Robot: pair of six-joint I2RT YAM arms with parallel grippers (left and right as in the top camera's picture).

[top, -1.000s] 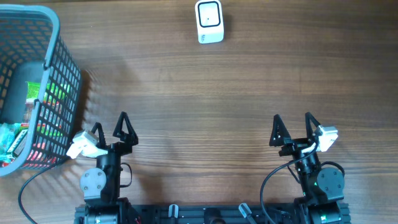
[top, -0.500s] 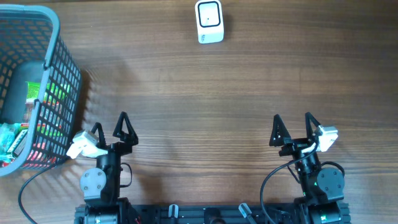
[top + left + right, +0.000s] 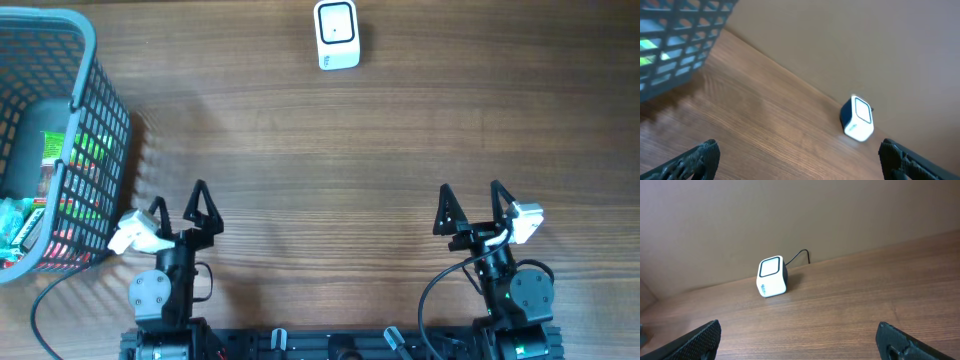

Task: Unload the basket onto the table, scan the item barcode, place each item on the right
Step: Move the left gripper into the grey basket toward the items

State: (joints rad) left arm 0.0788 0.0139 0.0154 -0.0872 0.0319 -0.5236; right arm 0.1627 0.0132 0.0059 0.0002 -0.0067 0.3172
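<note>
Several colourful packets [image 3: 20,225] lie in the grey plastic mesh basket [image 3: 100,130] at far left. My left gripper [image 3: 178,197] gapes wide, holding nothing. Midway along the brown wooden table [image 3: 400,130], at its far edge, stands the white cube-shaped scanner [image 3: 337,33]. My right gripper [image 3: 470,190] is equally wide, empty.

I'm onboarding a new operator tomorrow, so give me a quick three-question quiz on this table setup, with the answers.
1. True or false: the left gripper and the right gripper both stand open and hold nothing.
2. Where is the barcode scanner? A) near the far edge of the table, about midway across; B) between the left gripper's fingers; C) right beside the right gripper.
3. Fill in: the mesh basket holding packaged items sits on the robot's ____ side.
Key: 1 true; 2 A; 3 left.
</note>
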